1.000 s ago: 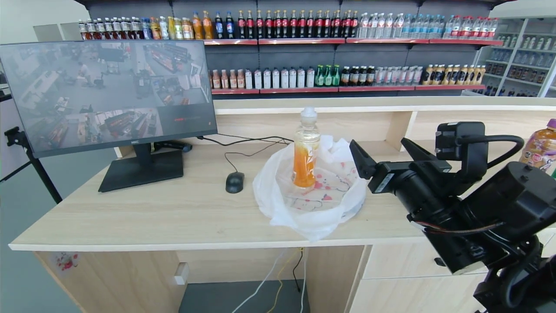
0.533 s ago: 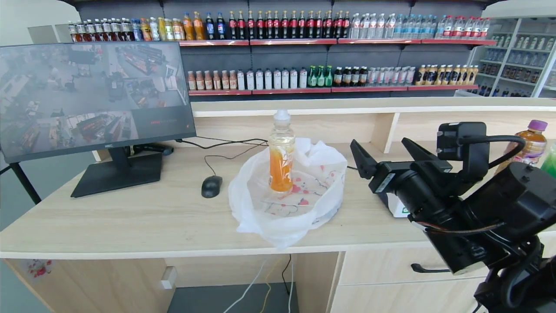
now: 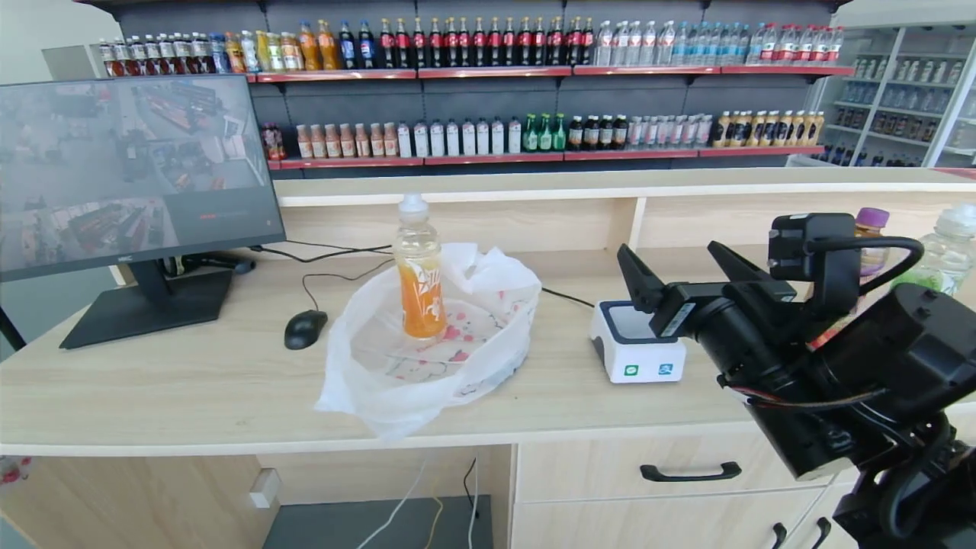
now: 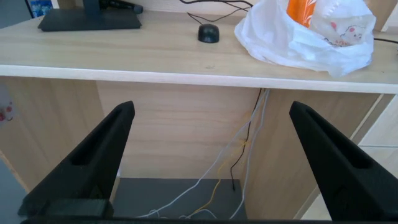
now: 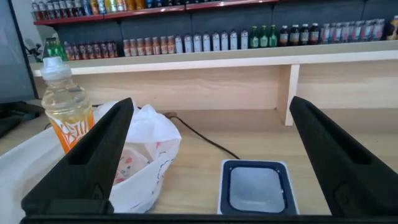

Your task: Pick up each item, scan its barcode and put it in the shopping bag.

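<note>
An orange drink bottle (image 3: 418, 274) (image 5: 65, 106) with a white cap stands upright inside the white shopping bag (image 3: 427, 358) (image 4: 311, 40) (image 5: 146, 146) on the wooden counter. A white barcode scanner (image 3: 637, 349) (image 5: 258, 186) sits to the right of the bag. My right gripper (image 3: 666, 252) (image 5: 211, 106) hovers open and empty above the scanner's right side. A purple-capped bottle (image 3: 871, 238) and a clear bottle (image 3: 945, 252) stand at the far right, partly behind my arm. My left gripper (image 4: 211, 109) is open and empty, low in front of the counter's edge.
A monitor (image 3: 130, 175) on a black stand and a black mouse (image 3: 305, 329) (image 4: 208, 33) occupy the counter's left side, with cables behind the bag. A raised wooden ledge (image 3: 610, 187) runs along the back. Drawers (image 3: 690, 473) sit under the counter at right.
The head camera has swung to the right, so the whole scene slid left and the scanner and clear bottle came into view. The bottle and bag hold their places; the right gripper has moved right, over the scanner.
</note>
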Controlling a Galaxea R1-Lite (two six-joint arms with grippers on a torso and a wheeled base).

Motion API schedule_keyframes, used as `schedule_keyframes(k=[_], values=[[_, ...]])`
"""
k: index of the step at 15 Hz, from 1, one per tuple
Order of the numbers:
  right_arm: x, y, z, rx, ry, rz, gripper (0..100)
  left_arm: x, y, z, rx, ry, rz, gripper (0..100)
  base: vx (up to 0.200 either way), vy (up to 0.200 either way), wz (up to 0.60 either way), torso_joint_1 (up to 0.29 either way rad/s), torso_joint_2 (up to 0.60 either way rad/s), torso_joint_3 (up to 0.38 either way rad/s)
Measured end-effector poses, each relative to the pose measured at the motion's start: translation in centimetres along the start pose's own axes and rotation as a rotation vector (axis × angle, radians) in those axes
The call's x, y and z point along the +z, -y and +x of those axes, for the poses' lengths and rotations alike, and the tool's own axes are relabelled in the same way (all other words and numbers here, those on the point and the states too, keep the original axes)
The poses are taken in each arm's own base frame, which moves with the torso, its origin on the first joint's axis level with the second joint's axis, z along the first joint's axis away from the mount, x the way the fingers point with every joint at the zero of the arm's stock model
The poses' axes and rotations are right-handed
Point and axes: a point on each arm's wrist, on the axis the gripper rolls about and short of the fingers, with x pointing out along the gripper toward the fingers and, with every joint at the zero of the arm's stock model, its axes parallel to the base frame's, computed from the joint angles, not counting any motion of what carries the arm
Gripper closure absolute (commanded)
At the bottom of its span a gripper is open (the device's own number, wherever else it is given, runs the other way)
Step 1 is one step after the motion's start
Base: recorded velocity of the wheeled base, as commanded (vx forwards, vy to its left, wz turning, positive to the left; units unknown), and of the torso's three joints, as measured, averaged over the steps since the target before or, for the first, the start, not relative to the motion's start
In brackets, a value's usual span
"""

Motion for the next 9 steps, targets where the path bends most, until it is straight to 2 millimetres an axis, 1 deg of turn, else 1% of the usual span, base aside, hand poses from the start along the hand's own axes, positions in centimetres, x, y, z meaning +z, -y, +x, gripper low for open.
schedule_keyframes(k=[9], values=[[-0.05, 0.01, -0.03, 0.000, -0.002, -0.001, 0, 0.00, 0.00, 0.00, 0.000, 0.000, 0.005, 0, 0.000, -0.200, 0.00, 0.002, 0.00, 0.002]])
